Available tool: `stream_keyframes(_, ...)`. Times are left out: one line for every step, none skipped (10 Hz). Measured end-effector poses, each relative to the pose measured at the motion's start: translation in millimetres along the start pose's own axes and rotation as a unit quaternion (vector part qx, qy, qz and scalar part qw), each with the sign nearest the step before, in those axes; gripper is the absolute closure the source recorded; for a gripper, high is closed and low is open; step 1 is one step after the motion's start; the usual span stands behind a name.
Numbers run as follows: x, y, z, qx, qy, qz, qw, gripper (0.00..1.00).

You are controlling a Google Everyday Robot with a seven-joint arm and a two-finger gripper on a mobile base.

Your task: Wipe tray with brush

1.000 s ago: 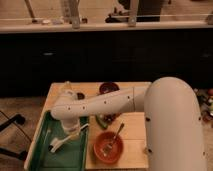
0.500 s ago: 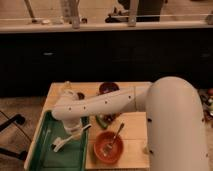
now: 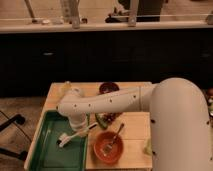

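Note:
The dark-green tray (image 3: 50, 152) lies at the table's front left. My gripper (image 3: 78, 125) hangs over its far right part, at the end of the white arm that reaches in from the right. It is shut on the brush (image 3: 72, 136). The brush's slim white handle runs under the gripper and sticks out to the right past the tray's rim. Its greyish head (image 3: 62, 142) points down-left onto the tray floor. The arm's wrist hides the grip itself.
An orange bowl (image 3: 106, 149) with a metal utensil (image 3: 116, 134) stands just right of the tray. A dark red bowl (image 3: 108, 88) and a pale item (image 3: 67, 88) sit at the table's back. Green things (image 3: 103, 120) lie under the arm. A dark counter front rises behind.
The gripper and brush have shifted slightly to the right over the tray. The brush head stays low on the tray floor.

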Motion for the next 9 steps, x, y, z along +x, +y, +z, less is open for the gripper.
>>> stream_keyframes(7, -9, -2, 0.001, 0.005, 0.006, 1.0, 1.0)
stream_keyframes(10, -23, -6, 0.005, 0.011, 0.006, 0.9999, 1.0)
stream_keyframes(8, -29, -8, 0.006, 0.012, 0.003, 0.9999, 1.0)
stream_keyframes(2, -34, -11, 0.007, 0.013, -0.002, 0.9999, 1.0)
stream_keyframes(-8, -38, -14, 0.009, 0.013, -0.011, 0.9998, 1.0)
stream_keyframes(-20, -40, -16, 0.012, 0.012, -0.022, 0.9996, 1.0)
stream_keyframes(-27, -40, -19, 0.016, 0.011, -0.033, 0.9993, 1.0)
stream_keyframes(-37, -37, -23, 0.019, 0.012, -0.046, 0.9987, 1.0)
stream_keyframes(-47, -33, -26, 0.023, 0.01, -0.057, 0.998, 1.0)
